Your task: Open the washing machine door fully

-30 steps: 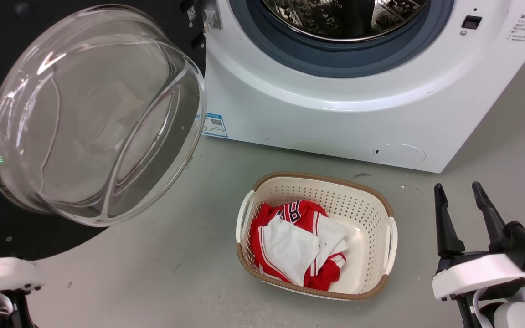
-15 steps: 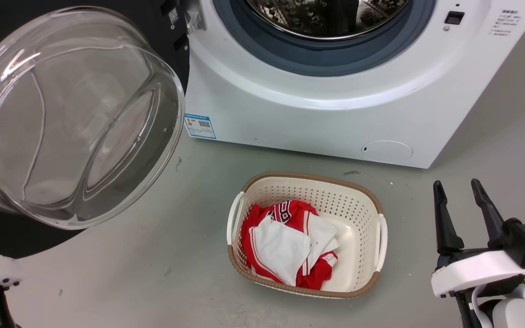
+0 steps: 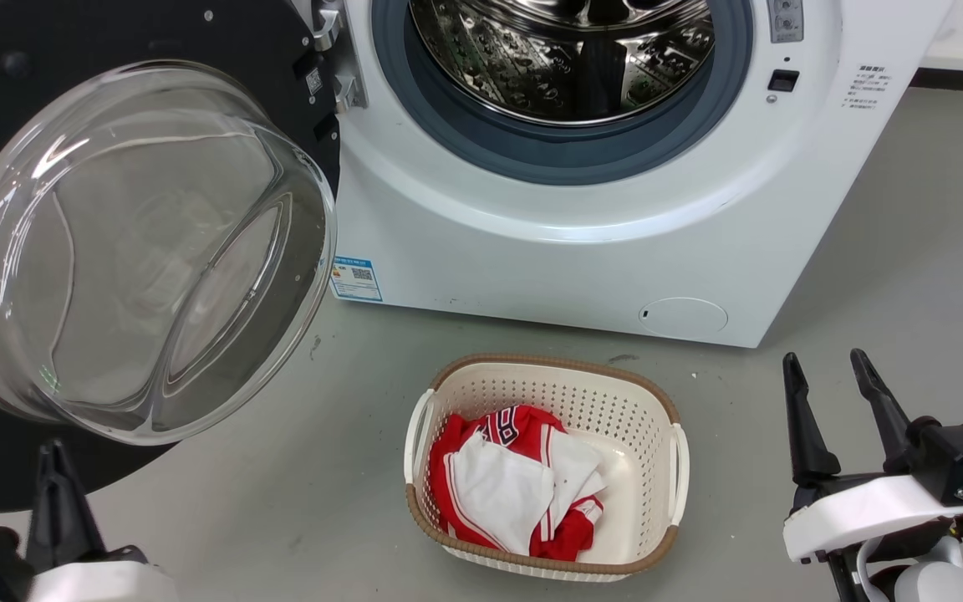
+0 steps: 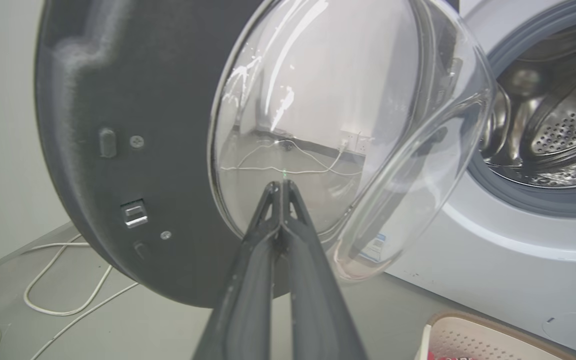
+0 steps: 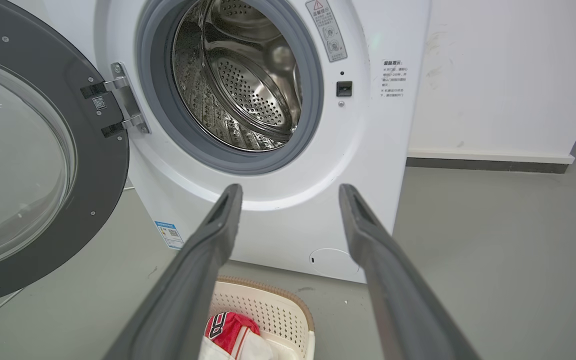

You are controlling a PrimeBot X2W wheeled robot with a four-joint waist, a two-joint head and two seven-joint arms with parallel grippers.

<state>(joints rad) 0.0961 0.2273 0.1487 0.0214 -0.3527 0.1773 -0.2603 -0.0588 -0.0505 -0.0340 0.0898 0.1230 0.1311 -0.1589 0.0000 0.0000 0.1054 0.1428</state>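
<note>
The washing machine door [image 3: 114,33] is a black disc with a bulging clear glass bowl, swung out to the left on its metal hinge [image 3: 327,33]. It also shows in the left wrist view [image 4: 133,125] and the right wrist view [image 5: 98,165]. My left gripper [image 4: 280,186] is shut on nothing, its tips pointing at the glass bowl from a short way off. In the head view the left gripper [image 3: 53,451] sits just below the door's lower edge. My right gripper [image 3: 824,359] [image 5: 290,190] stands open and empty at the lower right, well clear of the door.
The steel drum [image 3: 565,50] is exposed inside its blue-grey rubber ring. On the floor before the machine stands a cream basket [image 3: 670,418] with red and white clothes [image 3: 515,477]. White cables [image 4: 58,295] lie on the floor behind the door. A wall [image 5: 493,75] stands right of the machine.
The head camera has tilted up, so more of the drum shows. My left gripper's dark finger has come into that view below the door. The right gripper stays open.
</note>
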